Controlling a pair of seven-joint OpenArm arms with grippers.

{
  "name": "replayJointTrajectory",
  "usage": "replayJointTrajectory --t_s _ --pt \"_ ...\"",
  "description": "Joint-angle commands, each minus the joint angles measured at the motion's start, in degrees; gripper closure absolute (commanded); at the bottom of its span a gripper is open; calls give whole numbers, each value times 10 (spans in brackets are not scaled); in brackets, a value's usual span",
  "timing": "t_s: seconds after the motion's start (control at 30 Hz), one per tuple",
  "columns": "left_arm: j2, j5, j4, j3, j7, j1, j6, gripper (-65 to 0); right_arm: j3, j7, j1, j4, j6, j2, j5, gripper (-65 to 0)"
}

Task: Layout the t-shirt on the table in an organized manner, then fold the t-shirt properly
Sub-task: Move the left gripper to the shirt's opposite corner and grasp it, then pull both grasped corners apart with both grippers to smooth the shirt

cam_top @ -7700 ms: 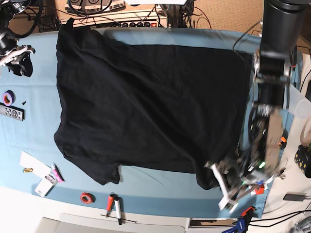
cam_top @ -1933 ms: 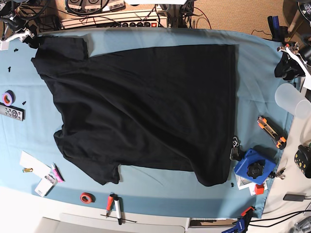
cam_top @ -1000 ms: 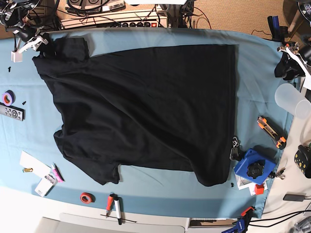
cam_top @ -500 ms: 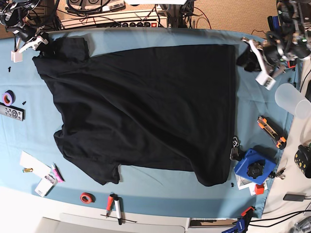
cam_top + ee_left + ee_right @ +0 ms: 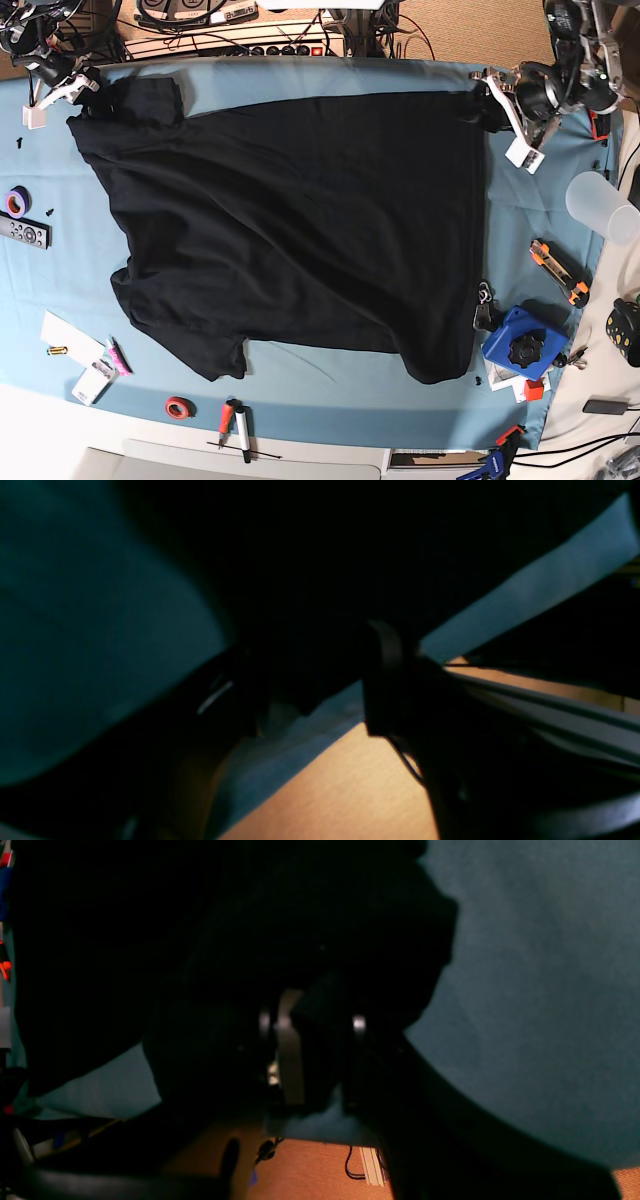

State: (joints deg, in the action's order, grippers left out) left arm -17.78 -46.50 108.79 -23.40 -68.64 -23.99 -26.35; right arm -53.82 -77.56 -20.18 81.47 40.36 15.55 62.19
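Observation:
The black t-shirt [image 5: 300,220] lies spread, plain side up, on the light blue table [image 5: 560,200]. In the base view my right gripper [image 5: 62,88] sits at the shirt's far left corner, by the folded sleeve. The right wrist view shows that gripper [image 5: 317,1015] part open, with black cloth between its fingers. My left gripper [image 5: 500,112] is at the shirt's far right corner. In the left wrist view its jaws [image 5: 312,680] stand apart, open, with the shirt's dark edge [image 5: 310,605] lying between the fingers.
A clear cup [image 5: 605,205], an orange knife [image 5: 560,270] and a blue tool [image 5: 515,345] lie along the right edge. Purple tape [image 5: 17,202], a remote [image 5: 22,232] and papers [image 5: 70,340] lie on the left. Red tape [image 5: 180,407] and pens [image 5: 235,425] sit near the front edge.
My left gripper has come in from the table's right side to the shirt's far right corner. The right gripper stays at the far left corner. The shirt has shifted at its far corners.

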Motion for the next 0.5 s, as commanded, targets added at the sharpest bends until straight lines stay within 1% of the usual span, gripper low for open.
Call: replayJointTrajectory --t_s 0.0,0.07,0.2,0.33,0.47 --pt "-5 -2 7 -3 5 -3 7 -292 1 -24 -6 2 -4 7 -31 -122" --pt "-4 5 7 -3 5 -14 14 -292 1 -24 -6 2 -4 7 -31 -122" --pt "2 -11 7 -3 6 -46 26 -292 1 -24 -6 2 -4 7 -31 -122" --pt "24 -10 7 -3 14 -57 26 -290 1 -24 -6 2 -4 7 -19 -122" --pt "44 -10 7 -3 40 -57 26 -290 1 -24 -6 2 -4 7 -1 -122"
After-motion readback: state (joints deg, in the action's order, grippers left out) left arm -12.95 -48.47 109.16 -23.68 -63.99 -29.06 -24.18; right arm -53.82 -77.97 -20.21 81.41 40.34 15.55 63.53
